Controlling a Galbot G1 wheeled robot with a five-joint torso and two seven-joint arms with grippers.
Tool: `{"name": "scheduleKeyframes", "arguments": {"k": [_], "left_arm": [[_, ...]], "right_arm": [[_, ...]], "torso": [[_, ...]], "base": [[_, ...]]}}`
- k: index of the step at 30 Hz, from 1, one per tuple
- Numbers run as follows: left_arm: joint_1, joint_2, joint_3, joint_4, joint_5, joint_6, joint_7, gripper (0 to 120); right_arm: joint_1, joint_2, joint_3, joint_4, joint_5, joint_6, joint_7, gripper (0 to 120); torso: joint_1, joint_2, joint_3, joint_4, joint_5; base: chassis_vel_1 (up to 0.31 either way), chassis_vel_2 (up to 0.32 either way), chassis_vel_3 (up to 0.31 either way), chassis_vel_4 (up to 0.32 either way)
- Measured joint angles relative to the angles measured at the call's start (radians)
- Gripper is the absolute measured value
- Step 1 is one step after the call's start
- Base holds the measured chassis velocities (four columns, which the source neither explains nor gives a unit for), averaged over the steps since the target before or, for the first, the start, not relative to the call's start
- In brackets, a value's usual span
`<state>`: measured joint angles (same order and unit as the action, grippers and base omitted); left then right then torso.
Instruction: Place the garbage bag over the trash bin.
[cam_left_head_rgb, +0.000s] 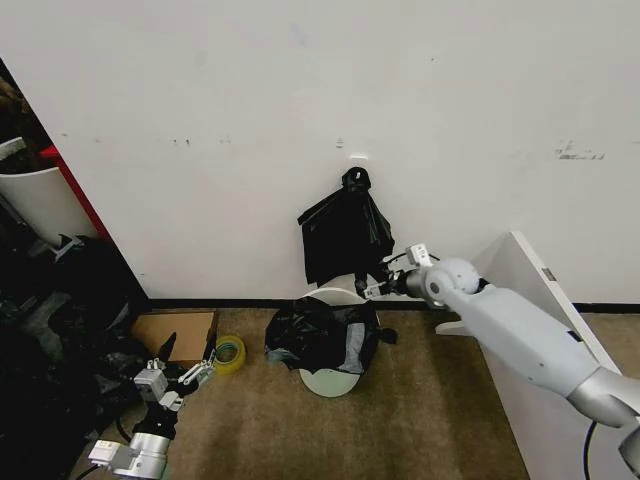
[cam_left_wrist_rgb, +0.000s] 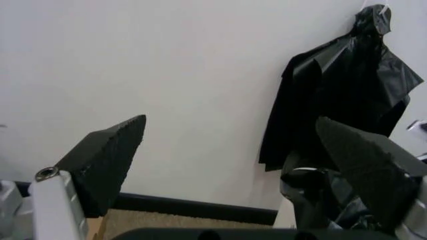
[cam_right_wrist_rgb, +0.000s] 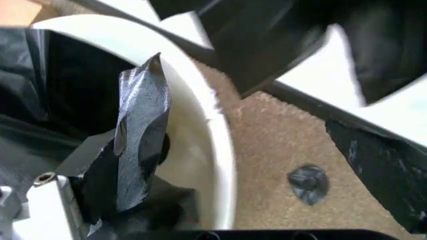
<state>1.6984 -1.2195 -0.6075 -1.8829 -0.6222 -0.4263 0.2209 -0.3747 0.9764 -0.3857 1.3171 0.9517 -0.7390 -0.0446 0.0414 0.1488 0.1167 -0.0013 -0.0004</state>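
Observation:
The trash bin (cam_left_head_rgb: 327, 381), a cream-white bucket, stands on the carpet by the wall. The glossy black garbage bag (cam_left_head_rgb: 318, 335) is draped over its front and sides, while the back of the rim (cam_left_head_rgb: 336, 294) is bare. My right gripper (cam_left_head_rgb: 384, 287) is at the rim's back right, open. In the right wrist view its fingers straddle the white rim (cam_right_wrist_rgb: 217, 125); the inner finger (cam_right_wrist_rgb: 137, 145) has black film lying against it, inside the bag-lined bin. My left gripper (cam_left_head_rgb: 186, 373) hangs open and empty low at the left, clear of the bin.
A smaller knotted black bunch (cam_left_head_rgb: 345, 235) hangs on the wall above the bin. A cardboard sheet (cam_left_head_rgb: 175, 331) and a tape roll (cam_left_head_rgb: 229, 353) lie to the left, beside dark clutter (cam_left_head_rgb: 60, 330). A white board (cam_left_head_rgb: 530, 300) leans at the right.

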Motion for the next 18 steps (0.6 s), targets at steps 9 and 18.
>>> {"name": "scheduleKeyframes", "arguments": {"k": [9, 18], "left_arm": [[-0.008, -0.004, 0.004, 0.004, -0.002, 0.000, -0.001, 100], [-0.023, -0.003, 0.030, 0.017, -0.011, 0.005, -0.006, 100]], "right_arm": [[-0.001, 0.050, -0.002, -0.062, -0.033, 0.002, 0.004, 92], [-0.009, 0.071, -0.013, -0.077, -0.033, 0.004, -0.010, 51]], "torso": [[0.000, 0.000, 0.000, 0.0000, 0.0000], [0.000, 0.000, 0.000, 0.0001, 0.0000]], "base": [[0.000, 0.000, 0.000, 0.000], [0.000, 0.000, 0.000, 0.000]]}}
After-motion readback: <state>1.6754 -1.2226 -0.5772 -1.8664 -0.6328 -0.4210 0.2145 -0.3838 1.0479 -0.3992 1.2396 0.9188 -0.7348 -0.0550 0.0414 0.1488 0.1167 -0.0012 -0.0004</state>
